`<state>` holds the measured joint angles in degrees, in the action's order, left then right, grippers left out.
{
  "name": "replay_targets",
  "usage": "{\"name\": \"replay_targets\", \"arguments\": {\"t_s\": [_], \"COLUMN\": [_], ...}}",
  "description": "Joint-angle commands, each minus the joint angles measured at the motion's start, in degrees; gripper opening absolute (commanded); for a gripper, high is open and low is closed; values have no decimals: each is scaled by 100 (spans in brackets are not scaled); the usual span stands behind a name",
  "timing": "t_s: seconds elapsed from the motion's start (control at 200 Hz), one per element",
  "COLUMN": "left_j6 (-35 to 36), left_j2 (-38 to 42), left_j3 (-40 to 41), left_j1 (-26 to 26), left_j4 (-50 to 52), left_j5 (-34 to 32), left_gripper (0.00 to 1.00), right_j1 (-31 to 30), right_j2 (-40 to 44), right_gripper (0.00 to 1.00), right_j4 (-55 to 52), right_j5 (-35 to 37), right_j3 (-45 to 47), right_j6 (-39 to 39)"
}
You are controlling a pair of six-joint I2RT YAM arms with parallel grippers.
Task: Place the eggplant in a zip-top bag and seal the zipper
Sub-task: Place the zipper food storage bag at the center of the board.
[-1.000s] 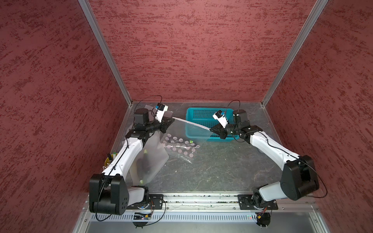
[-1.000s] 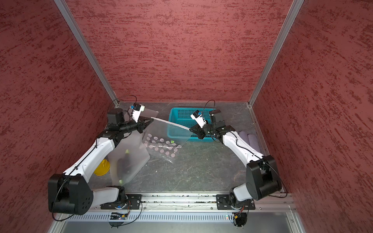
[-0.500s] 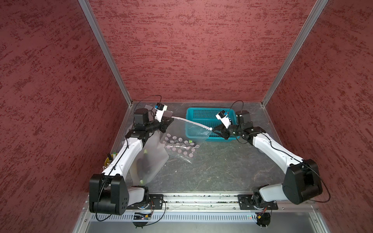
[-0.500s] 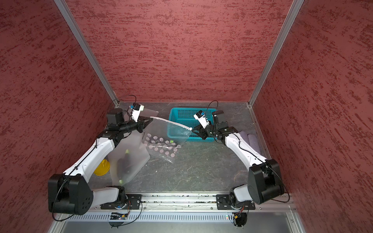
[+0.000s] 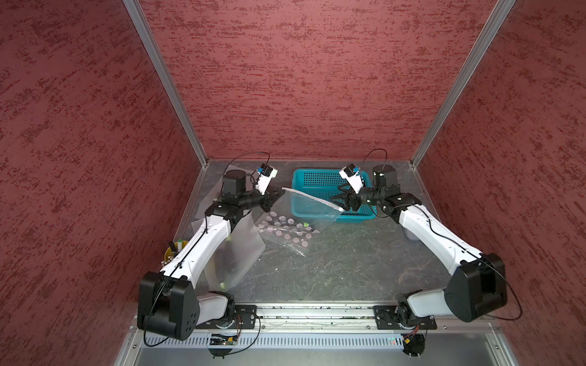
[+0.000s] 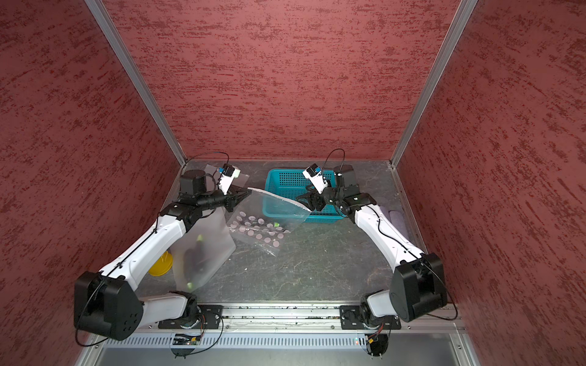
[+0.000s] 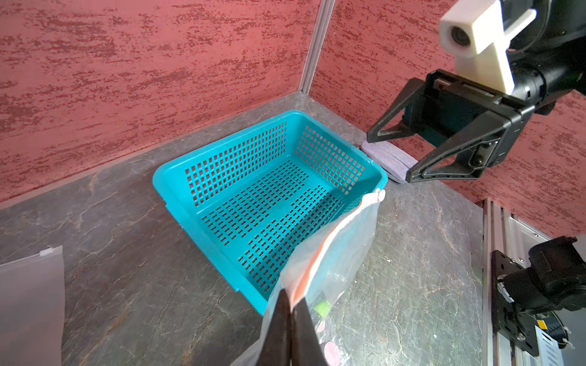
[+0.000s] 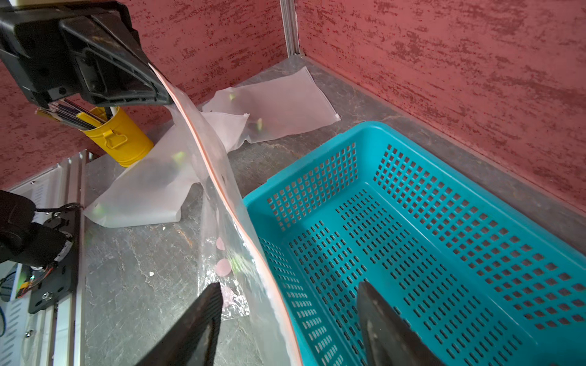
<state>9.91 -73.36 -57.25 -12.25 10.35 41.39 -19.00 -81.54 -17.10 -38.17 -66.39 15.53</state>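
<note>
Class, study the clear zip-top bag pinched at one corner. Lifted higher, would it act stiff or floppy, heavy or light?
Probably floppy: pinched by the left gripper, the clear bag sags to the table. Likely light: one corner pinch holds its zipper edge up. Its pink slices may slide toward the lowest corner.

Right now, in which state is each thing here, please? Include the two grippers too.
left gripper: shut on a corner of the zip-top bag.
right gripper: open, both fingers clear of the bag's zipper edge.
zip-top bag: held up by one corner, zipper edge looks closed.
blue basket: upright, empty.
yellow cup: upright, pens inside.
frosted bags: flat on the table, dark things inside.
</note>
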Motion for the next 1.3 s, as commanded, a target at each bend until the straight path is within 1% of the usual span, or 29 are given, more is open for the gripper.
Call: {"name": "replay_targets", "arguments": {"t_s": [0.0, 0.085, 0.175, 0.281, 0.336, 0.401, 0.481, 0.526, 0.576, 0.596, 0.616, 0.651, 0.676, 0.731, 0.807, 0.917, 0.967, 1.087, 1.122, 1.137, 1.292], "left_j6": [188, 273, 327, 400, 447, 483, 485, 468, 436, 418, 415, 402, 378, 317, 234, 14, -139, -428, -461, -472, -611], "left_j2": [138, 138, 123, 103, 114, 129, 123, 114, 97, 94, 86, 79, 77, 77, 119, 257, 334, 417, 428, 432, 395], "left_j3": [-248, -320, -385, -471, -488, -513, -535, -540, -558, -566, -567, -568, -572, -561, -523, -375, -261, -49, 4, 30, 159], "left_j1": [-146, -270, -361, -409, -447, -488, -498, -498, -498, -498, -498, -498, -498, -497, -491, -426, -361, -219, -205, -193, -102], "left_j4": [201, 304, 384, 491, 520, 569, 599, 608, 611, 609, 617, 610, 594, 559, 515, 249, 51, -282, -339, -362, -462], "left_j5": [-51, -26, -2, 183, 271, 304, 308, 293, 265, 268, 278, 291, 284, 219, 5, -378, -427, -535, -587, -607, -761], "left_gripper": [0, 0, 0, 0, 0, 0, 0, 0, 0, 2, 4, 8, 13, 32, 52, 72, 74, 76, 76, 76, 76], "right_j1": [-293, -494, -703, -899, -955, -1004, -1035, -1039, -1044, -1041, -1044, -1044, -1044, -1044, -1044, -1044, -1037, -1044, -1037, -1035, -970], "right_j2": [-143, -417, -666, -930, -1054, -1152, -1188, -1176, -1162, -1158, -1146, -1123, -1098, -1016, -850, -506, -364, -199, -201, -53, 411], "right_gripper": [74, 77, 78, 78, 75, 70, 59, 47, 20, 8, 0, 0, 0, 0, 0, 0, 0, 0, 0, 0, 0], "right_j4": [75, 120, 73, 5, -19, -61, -95, -121, -114, -95, -76, -42, -3, 122, 382, 895, 1047, 1026, 925, 874, 687], "right_j5": [-207, -191, -219, -110, -94, -144, -216, -300, -357, -349, -340, -316, -309, -233, -81, 147, 256, 462, 595, 660, 1378], "right_j3": [-243, -375, -593, -818, -905, -982, -1032, -1047, -1046, -1035, -1017, -971, -924, -810, -580, -151, 14, 365, 474, 521, 1283], "right_j6": [190, 239, 302, 336, 321, 281, 182, 98, -47, -121, -199, -310, -417, -669, -1066, -1859, -2231, -3038, -3208, -3270, -3891]}}
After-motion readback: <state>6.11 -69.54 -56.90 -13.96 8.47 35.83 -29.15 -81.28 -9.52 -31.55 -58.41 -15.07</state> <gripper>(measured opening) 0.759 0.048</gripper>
